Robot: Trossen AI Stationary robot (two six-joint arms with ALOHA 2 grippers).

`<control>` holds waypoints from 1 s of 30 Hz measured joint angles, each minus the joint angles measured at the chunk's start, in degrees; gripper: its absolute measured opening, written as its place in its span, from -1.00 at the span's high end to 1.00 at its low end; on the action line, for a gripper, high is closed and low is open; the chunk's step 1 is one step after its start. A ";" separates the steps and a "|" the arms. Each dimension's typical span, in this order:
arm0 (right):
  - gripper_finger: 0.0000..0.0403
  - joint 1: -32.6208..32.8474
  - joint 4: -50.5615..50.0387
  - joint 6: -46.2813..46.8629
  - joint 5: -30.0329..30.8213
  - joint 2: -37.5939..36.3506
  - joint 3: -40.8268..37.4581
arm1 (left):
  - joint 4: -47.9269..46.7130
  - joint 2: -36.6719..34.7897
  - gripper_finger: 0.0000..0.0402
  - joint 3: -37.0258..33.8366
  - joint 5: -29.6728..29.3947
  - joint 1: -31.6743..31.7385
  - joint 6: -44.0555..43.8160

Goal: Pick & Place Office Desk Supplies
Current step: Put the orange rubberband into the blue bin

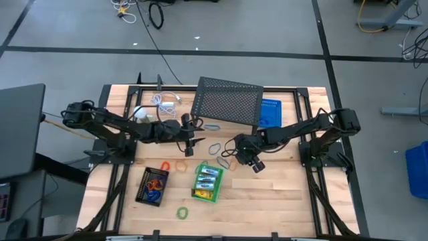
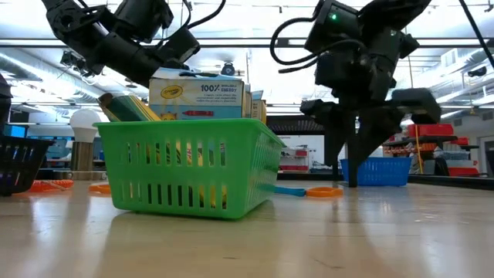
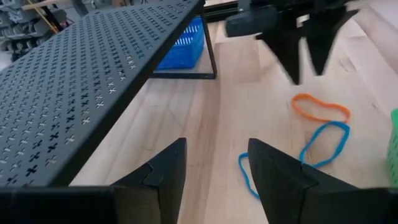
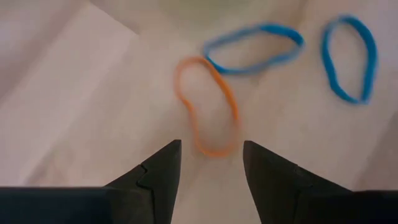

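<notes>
Orange loop [image 4: 207, 106] lies flat on the table's middle, just right of the green basket [image 1: 207, 183], touching a blue loop [image 4: 254, 48] on its far side, with the right gripper [image 4: 210, 163] poised directly above it, fingers parted and empty. Doing this well likely means lowering until one fingertip lands inside the loop and one outside, then pinching only the orange band. The left gripper [image 3: 214, 163] waits near the black mesh shelf [image 3: 81, 81], likewise parted and empty.

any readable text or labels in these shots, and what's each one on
"100%": on the crayon box standing in the green basket, low view.
"ENERGY": same box, just under it; blurry, so my best reading.
Brand mark at that box's left: too small to read.
Print on the boxes in the high view: too small to read.
Signs in the room behind: too blurred to read.
</notes>
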 joint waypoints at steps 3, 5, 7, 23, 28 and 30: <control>0.10 1.52 1.88 0.23 -2.23 0.80 0.02 | 0.00 0.00 0.10 0.00 -0.04 0.01 0.78; 0.10 2.77 2.61 0.57 -2.54 1.50 0.01 | 0.00 0.00 0.10 0.00 -0.02 -0.01 1.05; 0.10 4.01 3.96 0.94 -1.32 2.81 0.02 | 0.00 -0.01 0.10 0.00 -0.10 -0.01 1.09; 0.29 4.69 5.78 1.60 3.96 8.24 0.15 | 0.07 -0.02 0.10 0.00 -0.05 -0.02 2.19; 0.80 4.68 5.55 1.67 3.64 8.33 0.18 | 0.04 -0.02 0.10 0.00 -0.04 -0.06 2.12; 0.94 4.65 5.63 1.75 3.94 8.35 0.22 | 0.04 -0.02 0.10 0.00 -0.04 -0.06 2.12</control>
